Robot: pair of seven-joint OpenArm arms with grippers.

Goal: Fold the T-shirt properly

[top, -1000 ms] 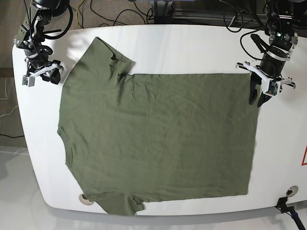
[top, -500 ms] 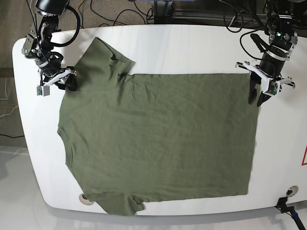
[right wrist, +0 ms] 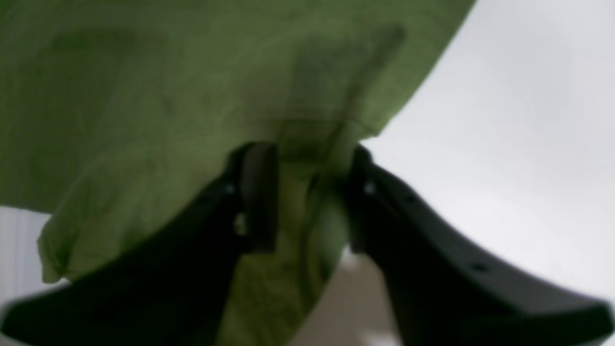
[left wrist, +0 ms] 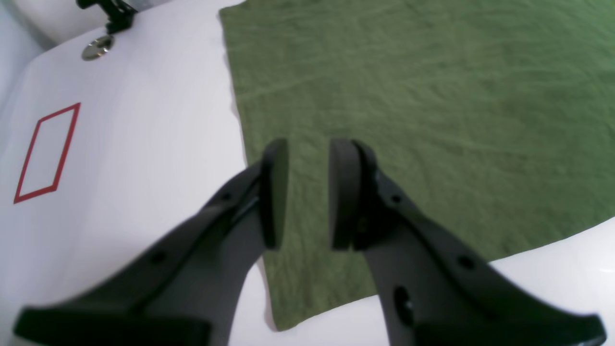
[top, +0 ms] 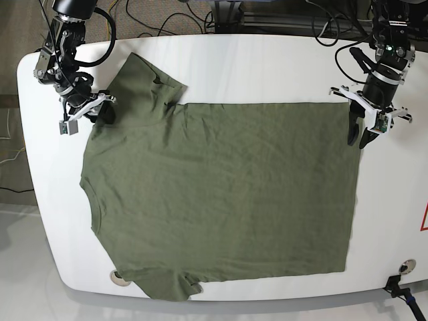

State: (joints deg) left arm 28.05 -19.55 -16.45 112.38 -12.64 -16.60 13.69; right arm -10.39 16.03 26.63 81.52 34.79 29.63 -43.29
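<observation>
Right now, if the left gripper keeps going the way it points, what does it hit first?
Most likely the T-shirt: the left gripper points down at the cloth's hem corner with its jaws apart and nothing between them. How far above the fabric it sits is unclear.

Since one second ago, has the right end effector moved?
Yes. The right end effector moved inward from the table edge onto the T-shirt sleeve.

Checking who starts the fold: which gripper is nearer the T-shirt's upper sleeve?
Right gripper: its fingers are at the sleeve of the T-shirt. Left gripper hovers at the hem corner, far opposite.
</observation>
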